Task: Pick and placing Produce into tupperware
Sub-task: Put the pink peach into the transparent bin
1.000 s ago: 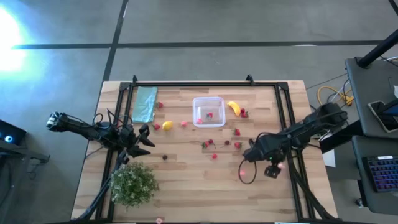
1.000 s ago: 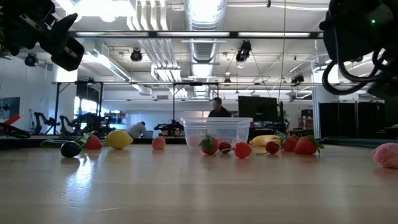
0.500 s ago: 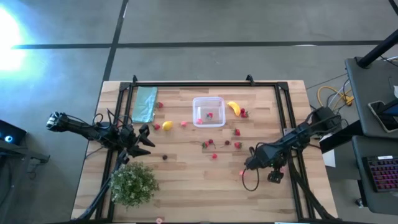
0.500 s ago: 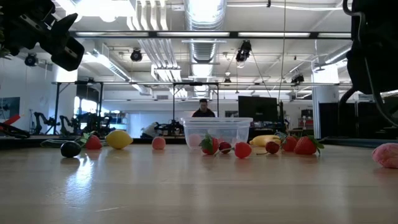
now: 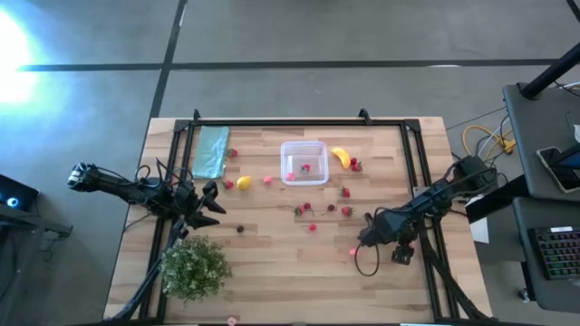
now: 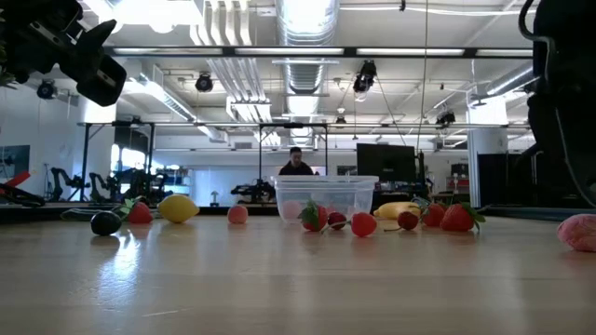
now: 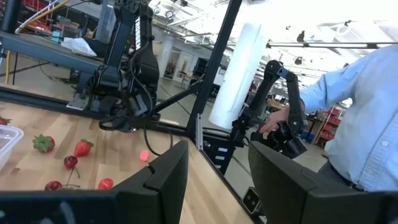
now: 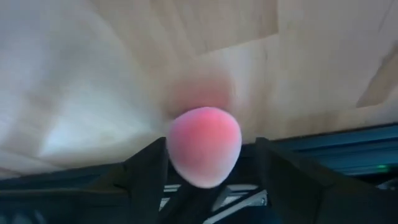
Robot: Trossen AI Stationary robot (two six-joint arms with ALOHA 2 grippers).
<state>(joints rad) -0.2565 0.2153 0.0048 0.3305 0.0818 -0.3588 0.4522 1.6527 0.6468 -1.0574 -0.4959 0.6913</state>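
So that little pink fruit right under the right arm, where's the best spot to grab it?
Probably across its round middle, coming straight down from above. The pink fruit is smooth and egg-like, lying loose on the bare wooden table with nothing touching it. The right tool already hangs over it, a finger on either side, so closing at the widest part should keep it from squirting out.

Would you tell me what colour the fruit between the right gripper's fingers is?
Pink, reddening toward its middle; the fruit shows best in the right wrist view.
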